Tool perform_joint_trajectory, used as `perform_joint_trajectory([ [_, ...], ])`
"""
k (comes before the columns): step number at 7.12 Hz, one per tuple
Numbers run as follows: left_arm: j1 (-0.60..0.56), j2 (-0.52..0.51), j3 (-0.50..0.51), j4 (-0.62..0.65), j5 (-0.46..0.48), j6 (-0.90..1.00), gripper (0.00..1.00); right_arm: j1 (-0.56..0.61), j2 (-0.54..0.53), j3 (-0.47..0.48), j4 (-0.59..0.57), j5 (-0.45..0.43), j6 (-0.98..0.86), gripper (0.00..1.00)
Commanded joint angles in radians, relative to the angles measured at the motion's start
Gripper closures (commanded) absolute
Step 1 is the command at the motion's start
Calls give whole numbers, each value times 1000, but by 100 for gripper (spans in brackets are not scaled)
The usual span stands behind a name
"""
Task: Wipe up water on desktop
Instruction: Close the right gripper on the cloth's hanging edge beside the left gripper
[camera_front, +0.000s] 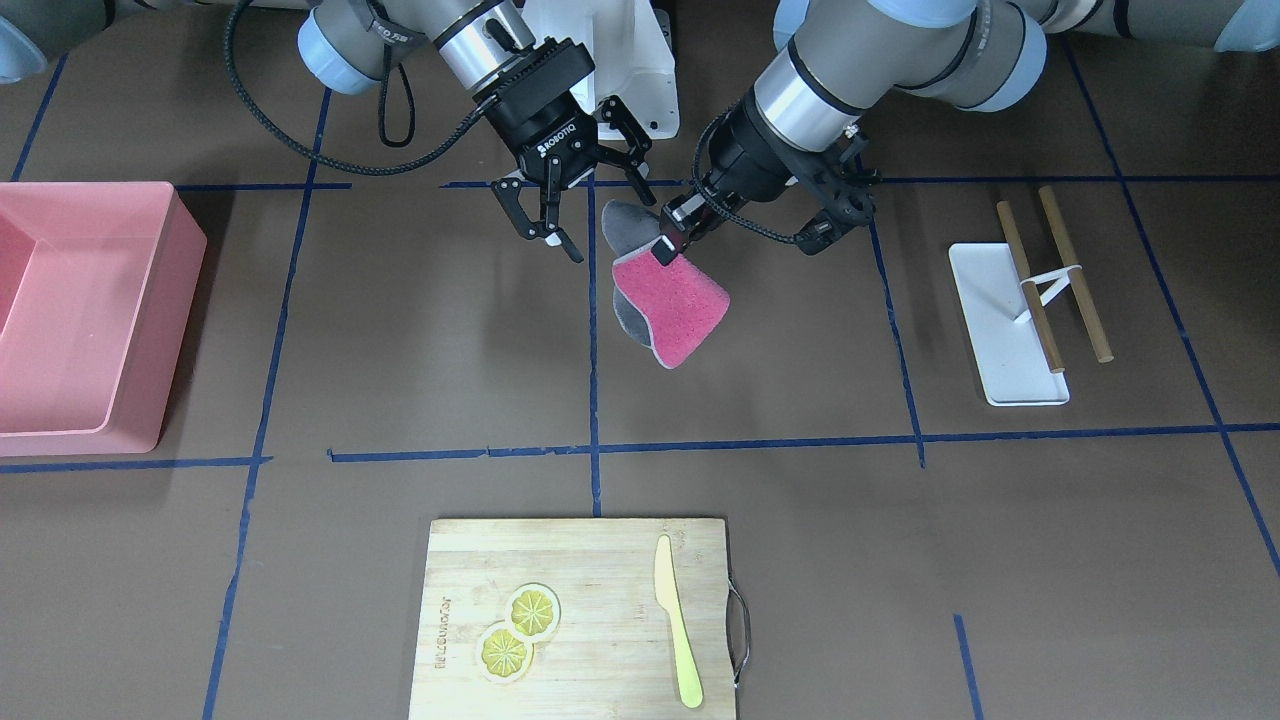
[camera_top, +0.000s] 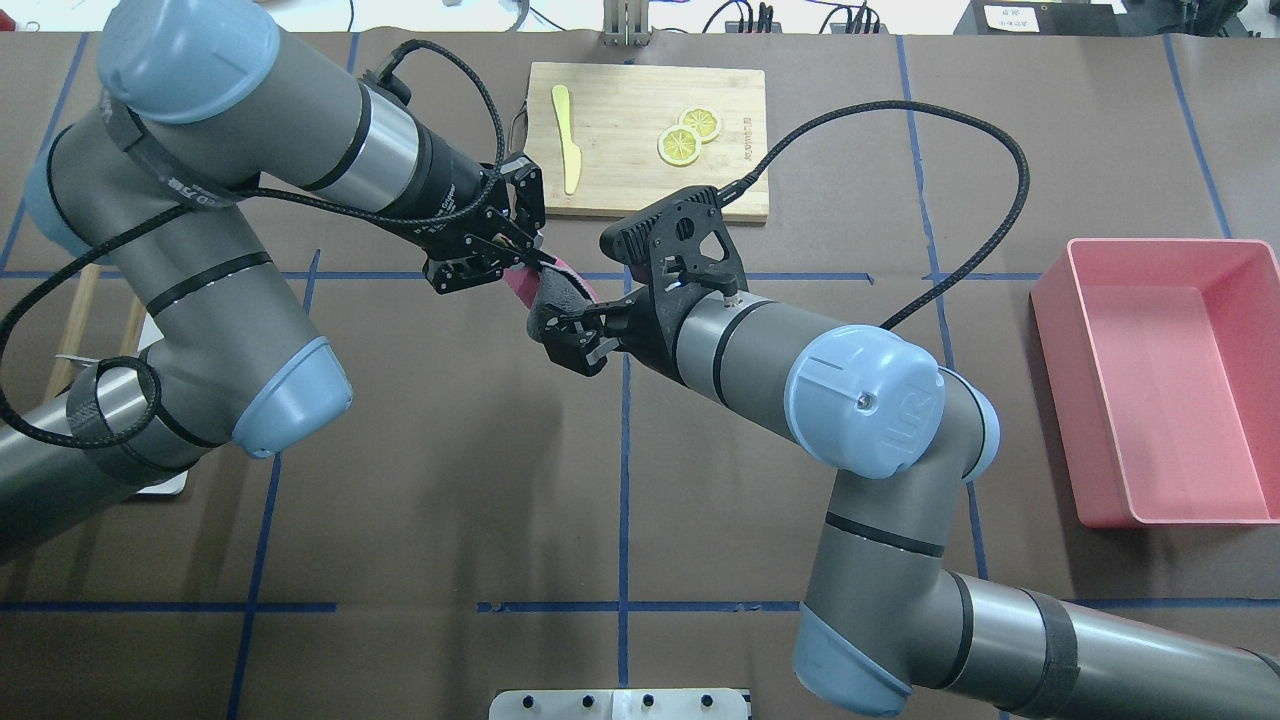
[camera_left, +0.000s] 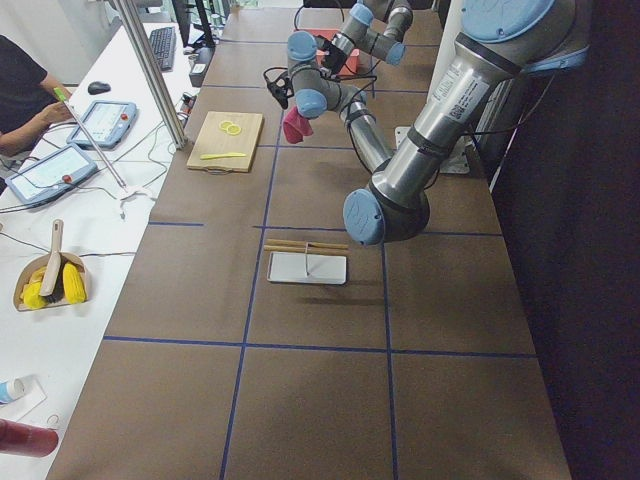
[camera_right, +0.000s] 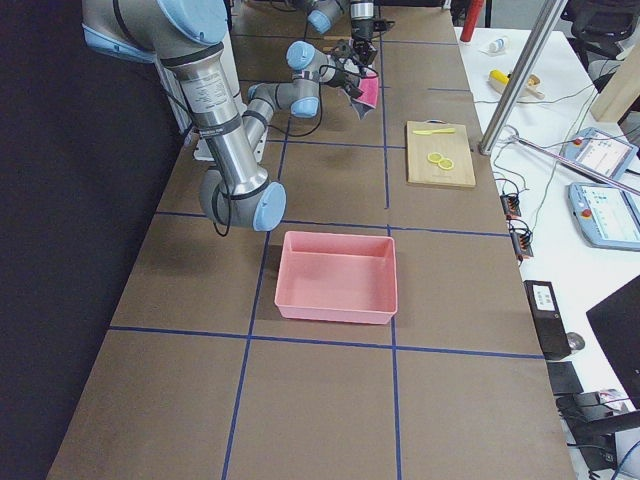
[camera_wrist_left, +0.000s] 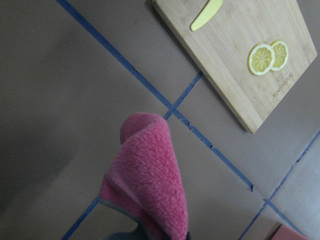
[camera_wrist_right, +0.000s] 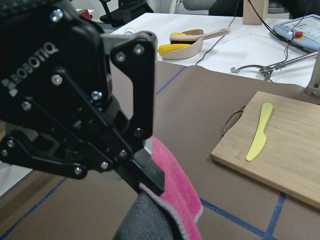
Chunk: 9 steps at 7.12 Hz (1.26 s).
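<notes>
A cloth (camera_front: 672, 305), pink on one side and grey on the other, hangs above the dark-brown desktop (camera_front: 420, 330) near its middle. My left gripper (camera_front: 668, 247) is shut on the cloth's upper edge; the overhead view shows it (camera_top: 520, 265) pinching the pink part (camera_top: 555, 290). My right gripper (camera_front: 608, 212) is open right beside the cloth's grey top corner, its fingers spread on either side of it; I cannot tell if they touch. The cloth also shows in the left wrist view (camera_wrist_left: 150, 185) and the right wrist view (camera_wrist_right: 172, 185). No water shows on the desktop.
A pink bin (camera_front: 80, 310) stands on the robot's right side. A bamboo cutting board (camera_front: 600, 560) with two lemon slices (camera_front: 520, 625) and a yellow knife (camera_front: 676, 620) lies at the far edge. A white tray (camera_front: 1005, 330) with wooden sticks (camera_front: 1075, 275) lies on the robot's left.
</notes>
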Motion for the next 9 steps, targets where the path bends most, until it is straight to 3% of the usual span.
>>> perform_joint_trajectory([
  [1,4,-1,-15,-3,-1,-2,97,-10,-1,-5,0,-2,0,5],
  [4,4,-1,-15,-3,-1,-5,97,-19,-2,-3,0,-3,1,7],
  [5,2,-1,-15,-4,-1,-3,97,-21,-2,-2,2,-3,7,17],
  [7,2,1,-14,-4,-1,-2,97,-24,-4,3,3,-2,15,96],
  [9,2,1,-14,-3,-1,1,97,-25,-1,3,3,-2,17,100],
])
